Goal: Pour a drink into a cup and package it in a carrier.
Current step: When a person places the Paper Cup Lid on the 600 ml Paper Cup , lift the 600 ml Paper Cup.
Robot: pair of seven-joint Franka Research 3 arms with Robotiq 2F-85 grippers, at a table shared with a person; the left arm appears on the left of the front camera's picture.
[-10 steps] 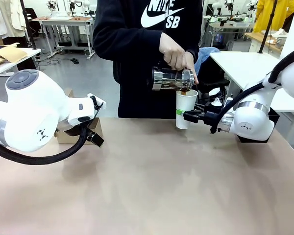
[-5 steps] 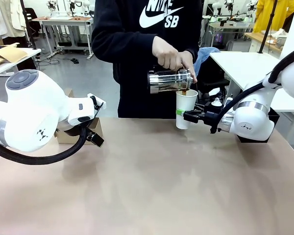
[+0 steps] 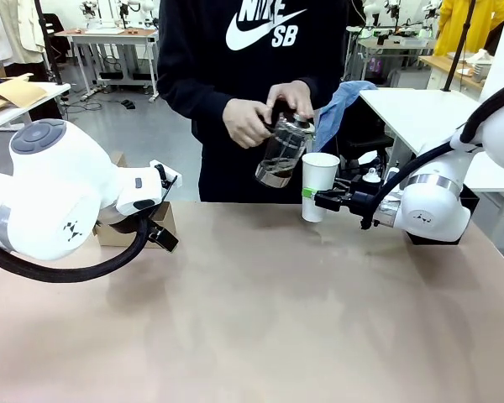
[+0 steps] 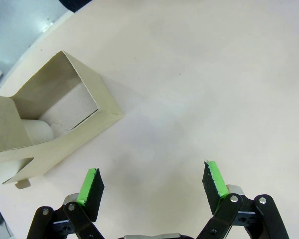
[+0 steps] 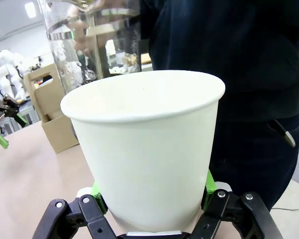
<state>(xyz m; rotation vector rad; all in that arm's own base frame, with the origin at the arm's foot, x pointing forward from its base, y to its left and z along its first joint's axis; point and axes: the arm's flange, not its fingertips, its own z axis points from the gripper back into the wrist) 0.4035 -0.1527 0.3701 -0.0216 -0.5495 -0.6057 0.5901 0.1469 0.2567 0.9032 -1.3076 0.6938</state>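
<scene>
The open-topped white paper cup [image 3: 320, 180] is pinched low on its wall between the right gripper's [image 3: 309, 195] green pads [image 5: 96, 191]. Just past its rim, a person's hand [image 3: 246, 122] steadies a tilted glass jug [image 3: 282, 149]. The left gripper's [image 4: 152, 180] fingers [image 4: 89, 186] stand spread wide over the bare tan table [image 4: 214, 74], with the brown cardboard carrier [image 4: 65, 129] beyond one fingertip and workbenches [image 3: 109, 38] in the room behind.

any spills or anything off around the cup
Nothing stands out. The cup is upright and lidless in the right gripper, the table around it looks dry, and the person's jug is tilted beside it.
</scene>
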